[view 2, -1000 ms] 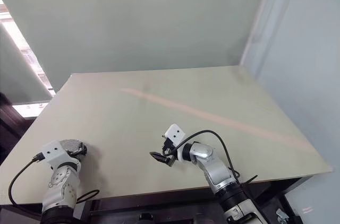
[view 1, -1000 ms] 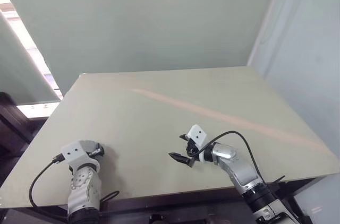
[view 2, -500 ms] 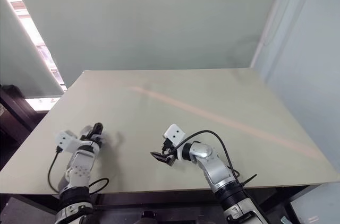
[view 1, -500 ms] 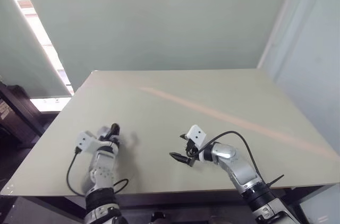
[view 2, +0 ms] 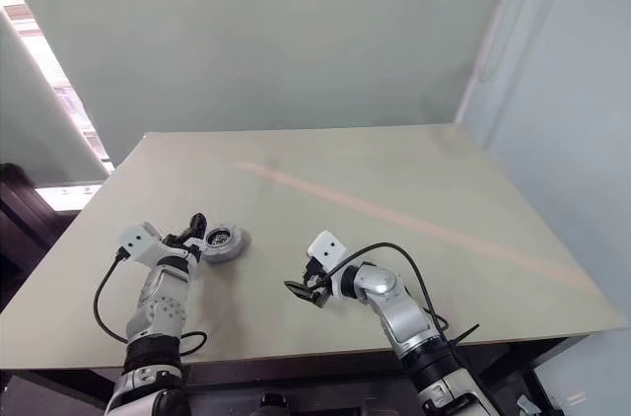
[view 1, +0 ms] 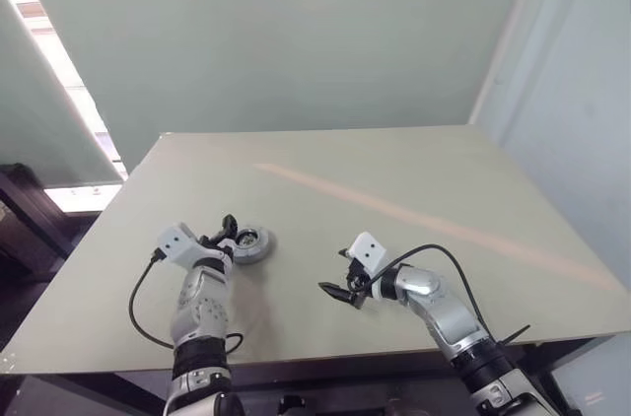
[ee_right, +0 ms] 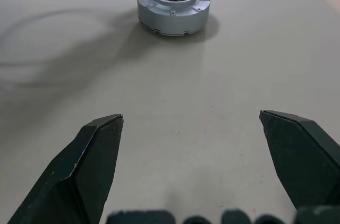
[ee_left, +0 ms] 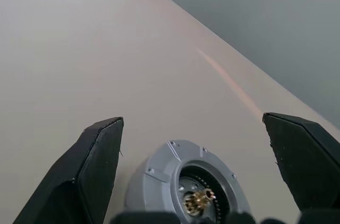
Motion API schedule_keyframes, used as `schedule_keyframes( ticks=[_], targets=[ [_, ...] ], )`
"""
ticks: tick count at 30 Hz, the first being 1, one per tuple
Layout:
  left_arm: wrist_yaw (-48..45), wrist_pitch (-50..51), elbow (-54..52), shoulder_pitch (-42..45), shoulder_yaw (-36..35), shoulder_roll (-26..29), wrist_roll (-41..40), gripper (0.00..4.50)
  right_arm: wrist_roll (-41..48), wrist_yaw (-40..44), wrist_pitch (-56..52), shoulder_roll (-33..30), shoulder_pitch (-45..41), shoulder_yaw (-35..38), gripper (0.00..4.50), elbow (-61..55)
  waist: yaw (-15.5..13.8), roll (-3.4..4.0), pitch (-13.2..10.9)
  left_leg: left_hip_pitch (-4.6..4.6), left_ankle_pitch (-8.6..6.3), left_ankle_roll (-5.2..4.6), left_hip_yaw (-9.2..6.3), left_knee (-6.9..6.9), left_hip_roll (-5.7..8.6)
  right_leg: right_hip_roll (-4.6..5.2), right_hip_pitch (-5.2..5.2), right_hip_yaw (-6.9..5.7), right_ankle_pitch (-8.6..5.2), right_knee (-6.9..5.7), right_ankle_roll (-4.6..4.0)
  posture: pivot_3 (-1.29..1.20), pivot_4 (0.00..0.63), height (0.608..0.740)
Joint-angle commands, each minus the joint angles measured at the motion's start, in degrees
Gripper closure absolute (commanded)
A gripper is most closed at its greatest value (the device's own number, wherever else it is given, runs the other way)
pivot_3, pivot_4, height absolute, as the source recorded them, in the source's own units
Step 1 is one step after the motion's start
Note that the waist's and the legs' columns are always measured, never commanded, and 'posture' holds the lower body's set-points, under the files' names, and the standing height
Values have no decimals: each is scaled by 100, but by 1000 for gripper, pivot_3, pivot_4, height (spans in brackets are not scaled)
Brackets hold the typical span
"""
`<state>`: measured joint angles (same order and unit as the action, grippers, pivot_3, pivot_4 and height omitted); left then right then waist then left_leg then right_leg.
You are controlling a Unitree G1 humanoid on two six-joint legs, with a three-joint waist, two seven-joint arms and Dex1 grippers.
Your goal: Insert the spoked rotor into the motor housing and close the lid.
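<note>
The surface [view 1: 394, 179] is a wide pale beige top with a faint pinkish streak [view 1: 414, 217] running across it from about ten o'clock toward four o'clock. Toward its near left part sits the motor housing [ee_right: 173, 8], a round grey metal cup with a small brass-coloured centre, flat on the surface and upright. The left claw [view 1: 229, 231] is just beside the housing, at the housing's nine o'clock, its black fingers [ee_left: 95, 173] spread wide apart and holding nothing; in the left wrist view the housing lies between them. The right claw [view 1: 338, 290] hovers well apart from the housing, at the housing's four o'clock, pointing toward it, its fingers [ee_right: 95, 171] likewise wide apart and empty.
</note>
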<state>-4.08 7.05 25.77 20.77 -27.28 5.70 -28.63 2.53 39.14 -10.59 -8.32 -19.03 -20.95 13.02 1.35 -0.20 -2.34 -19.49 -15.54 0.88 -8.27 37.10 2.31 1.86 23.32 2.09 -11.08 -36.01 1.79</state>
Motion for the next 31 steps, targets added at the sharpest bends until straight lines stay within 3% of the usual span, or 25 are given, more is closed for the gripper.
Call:
schedule_keyframes(
  ticks=[1, 6, 12, 20, 31],
  targets=[
    [-142, -48, -231, -29, 149, 141, 130, 17, -6, -12, 81, -4, -60, 78, 0, -101, 2, 0, 0, 0, 0, 0, 0, 0, 0, 0, 0, 0, 0, 0, 0, 0, 0, 740],
    [-501, -45, -485, -245, 307, 265, 167, 17, 111, -53, 55, 97, -81, 192, 0, -93, 8, 0, 0, 0, 0, 0, 1, 0, 0, 0, 1, 1, 0, 1, 0, 0, 0, 740],
    [-1716, -107, -1370, -959, 889, 739, 267, 17, 696, -160, -212, 178, 61, 890, 0, -354, 25, 3, -2, 0, 0, -1, 3, -4, -2, 0, 3, 2, 0, 0, 0, 0, 0, 740],
    [-3013, 247, -2799, -1824, 1726, 1260, 171, 17, 1137, -385, -611, -407, 602, 1828, 0, -1199, 16, 14, -8, -2, -1, -2, 8, -6, -1, 2, 3, 5, -2, 5, -3, 0, 0, 740],
    [-3307, 663, -2886, -1645, 2206, 1324, 279, 17, 1256, -549, -839, -736, 1375, 2075, 0, -1997, 72, 35, -20, 3, -1, -3, 29, -7, -19, -6, 5, 12, -10, 2, -16, 0, 0, 740]
  ],
)
